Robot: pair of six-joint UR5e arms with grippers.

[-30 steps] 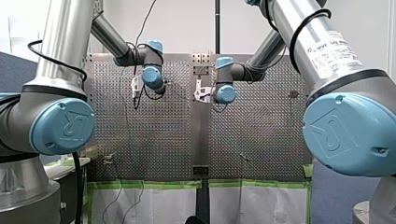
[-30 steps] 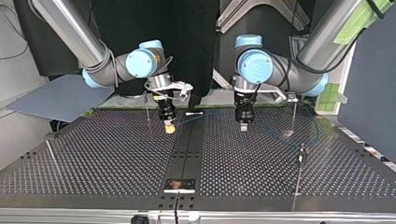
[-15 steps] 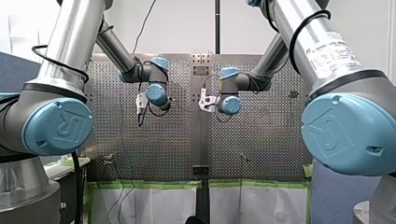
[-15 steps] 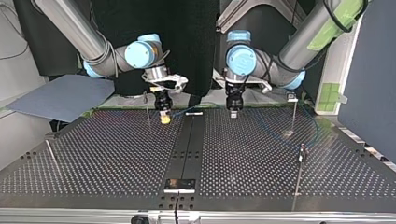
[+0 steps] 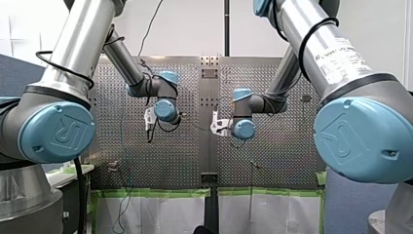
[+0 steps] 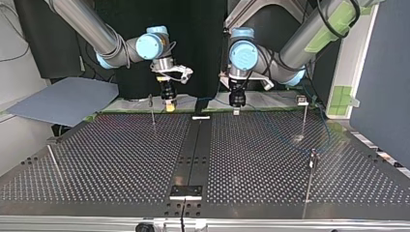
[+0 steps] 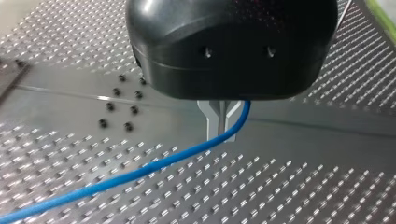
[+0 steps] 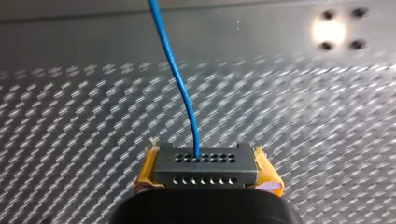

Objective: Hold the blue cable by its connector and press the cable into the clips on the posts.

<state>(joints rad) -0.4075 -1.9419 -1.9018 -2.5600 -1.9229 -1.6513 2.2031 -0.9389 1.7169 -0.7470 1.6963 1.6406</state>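
Observation:
In the right wrist view my right gripper point(image 8: 208, 181) has its yellow pads point(image 8: 145, 173) shut on a grey connector point(image 8: 205, 163) with rows of holes. The thin blue cable point(image 8: 175, 70) runs out of it over the perforated table. In the left wrist view my left gripper point(image 7: 220, 133) has its metal fingers shut on the blue cable point(image 7: 140, 172), which trails off beside it. In the top view my right gripper point(image 6: 168, 103) and my left gripper point(image 6: 235, 109) hang side by side near the table's far edge, with the cable point(image 6: 205, 100) faintly seen between them.
Thin upright posts stand on the table in the top view: one point(image 6: 152, 110) beside my right gripper, two point(image 6: 304, 115) point(image 6: 312, 166) at the right, a leaning one point(image 6: 53, 159) at the left. A central metal strip point(image 6: 194, 154) splits the perforated table. A grey sheet point(image 6: 63, 99) lies off its left corner.
Both arms have drawn back together toward the far edge of the table in the top view, carrying connector and cable. Both grips stay as they were.

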